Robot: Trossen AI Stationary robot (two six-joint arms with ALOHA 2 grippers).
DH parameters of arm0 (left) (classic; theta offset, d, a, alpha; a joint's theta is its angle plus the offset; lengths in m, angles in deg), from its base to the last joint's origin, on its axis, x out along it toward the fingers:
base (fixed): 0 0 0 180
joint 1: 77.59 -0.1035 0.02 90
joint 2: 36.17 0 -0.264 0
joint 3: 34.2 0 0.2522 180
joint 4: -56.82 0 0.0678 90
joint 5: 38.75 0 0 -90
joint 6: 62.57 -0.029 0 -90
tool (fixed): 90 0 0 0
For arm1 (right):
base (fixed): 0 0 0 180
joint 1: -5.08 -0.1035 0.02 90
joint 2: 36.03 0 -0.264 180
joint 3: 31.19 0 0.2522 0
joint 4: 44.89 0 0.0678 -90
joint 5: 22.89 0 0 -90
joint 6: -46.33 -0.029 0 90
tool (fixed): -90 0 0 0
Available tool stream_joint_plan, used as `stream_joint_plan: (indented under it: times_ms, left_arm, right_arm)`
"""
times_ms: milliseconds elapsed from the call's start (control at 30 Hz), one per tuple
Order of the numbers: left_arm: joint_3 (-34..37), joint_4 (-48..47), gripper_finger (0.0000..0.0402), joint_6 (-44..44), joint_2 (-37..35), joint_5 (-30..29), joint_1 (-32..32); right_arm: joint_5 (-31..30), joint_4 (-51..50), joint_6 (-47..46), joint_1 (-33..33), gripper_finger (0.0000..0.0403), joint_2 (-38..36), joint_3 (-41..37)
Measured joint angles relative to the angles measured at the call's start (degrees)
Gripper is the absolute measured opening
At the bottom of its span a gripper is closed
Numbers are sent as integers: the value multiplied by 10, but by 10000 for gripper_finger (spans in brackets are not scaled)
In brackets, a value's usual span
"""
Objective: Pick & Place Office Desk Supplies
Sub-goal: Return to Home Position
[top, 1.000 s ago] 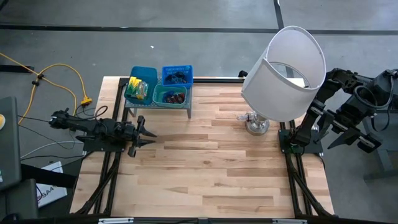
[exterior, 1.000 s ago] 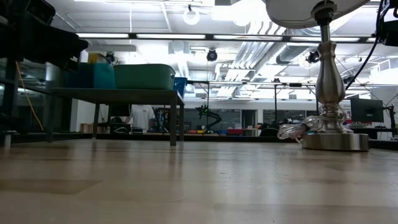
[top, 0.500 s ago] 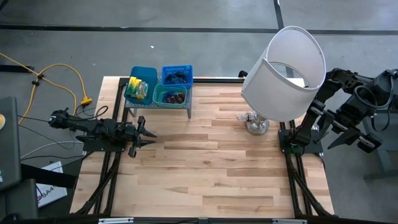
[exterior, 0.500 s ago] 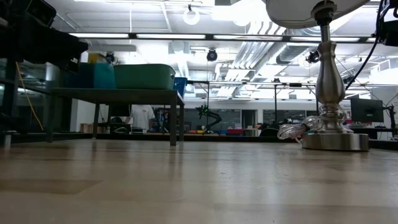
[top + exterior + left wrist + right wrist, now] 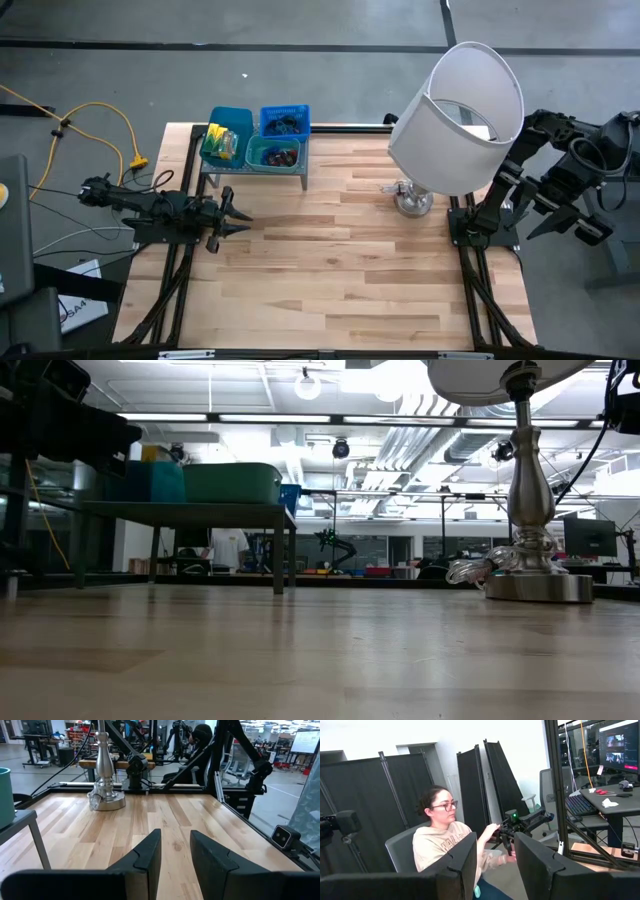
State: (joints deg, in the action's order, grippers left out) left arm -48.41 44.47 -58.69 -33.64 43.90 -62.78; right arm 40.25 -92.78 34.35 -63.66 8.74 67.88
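Note:
The office supplies lie in three small trays on a grey rack [image 5: 255, 165] at the table's far left. Yellow-green packets [image 5: 219, 140] are in a blue tray, black loops [image 5: 285, 123] in a blue basket, and red and dark pieces [image 5: 277, 156] in a teal tray. My left gripper [image 5: 240, 212] [image 5: 175, 852] is open and empty, low over the table just near of the rack, pointing toward the right edge. My right gripper [image 5: 580, 222] [image 5: 495, 865] is open and empty, beyond the table's right edge, facing the room.
A lamp with a big white shade [image 5: 460, 110] stands on its metal base [image 5: 413, 201] [image 5: 540, 585] at the far right of the table. The rack's legs [image 5: 278, 555] stand on the wood. Bare table [image 5: 340, 280] spreads across the middle and near side. A seated person [image 5: 445, 845] shows beyond the right arm.

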Motion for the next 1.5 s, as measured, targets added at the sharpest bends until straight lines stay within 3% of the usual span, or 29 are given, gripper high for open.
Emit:
stream_joint_plan:
  times_ms: [1500]
  left_arm:
    - [0,4,98,21,0,0,0]
  right_arm:
    - [0,0,0,0,120,0,0]
